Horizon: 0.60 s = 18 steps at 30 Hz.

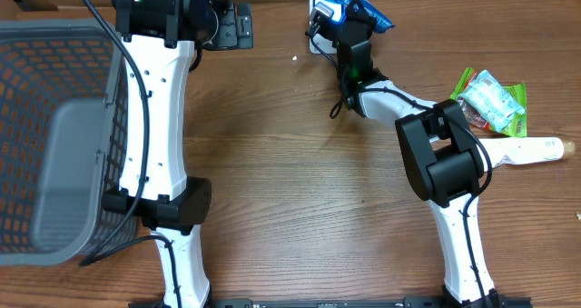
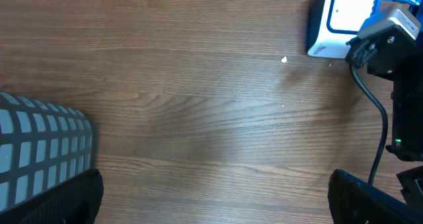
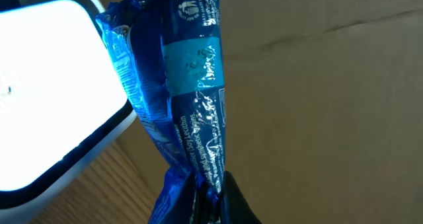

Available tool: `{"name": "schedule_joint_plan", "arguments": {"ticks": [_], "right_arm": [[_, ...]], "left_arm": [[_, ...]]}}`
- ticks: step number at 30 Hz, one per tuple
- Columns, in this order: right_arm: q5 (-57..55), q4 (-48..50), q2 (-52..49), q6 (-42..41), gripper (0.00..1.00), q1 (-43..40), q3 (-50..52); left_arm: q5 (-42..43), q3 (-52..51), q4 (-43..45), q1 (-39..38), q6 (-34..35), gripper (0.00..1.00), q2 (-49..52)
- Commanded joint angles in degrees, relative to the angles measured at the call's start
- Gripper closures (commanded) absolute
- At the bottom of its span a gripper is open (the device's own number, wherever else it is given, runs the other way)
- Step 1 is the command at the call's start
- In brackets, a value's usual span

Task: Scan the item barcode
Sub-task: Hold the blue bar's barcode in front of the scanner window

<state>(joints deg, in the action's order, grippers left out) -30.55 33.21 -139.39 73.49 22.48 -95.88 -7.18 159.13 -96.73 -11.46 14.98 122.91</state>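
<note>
Wooden table (image 1: pixel 290 190): one basket (image 1: pixel 54 72), one scanner (image 2: pixel 330 26), one blue packet (image 3: pixel 192 85) clenched in right end effector (image 3: pixel 211 197), left end effector (image 2: pixel 218 201) released.

Brown wood-grain table (image 1: pixel 290 190), tan panel (image 3: pixel 330 118) behind

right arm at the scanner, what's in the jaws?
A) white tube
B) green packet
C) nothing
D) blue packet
D: the right jaws are shut on the blue packet, held next to the white scanner; the green packet and the white tube lie apart from it on the table.
</note>
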Motion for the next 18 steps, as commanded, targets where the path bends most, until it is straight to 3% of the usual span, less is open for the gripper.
{"name": "schedule_joint_plan", "arguments": {"ticks": [1, 18], "right_arm": [[1.49, 1.36, -0.37, -0.15, 0.96, -0.07, -0.96], [2.40, 1.22, -0.42, -0.22, 0.96, 0.09, -0.96]], "left_arm": [[-0.72, 0.39, -0.07, 0.57, 0.00, 0.00, 0.39], [-0.72, 0.39, -0.07, 0.57, 0.00, 0.00, 0.39]]}}
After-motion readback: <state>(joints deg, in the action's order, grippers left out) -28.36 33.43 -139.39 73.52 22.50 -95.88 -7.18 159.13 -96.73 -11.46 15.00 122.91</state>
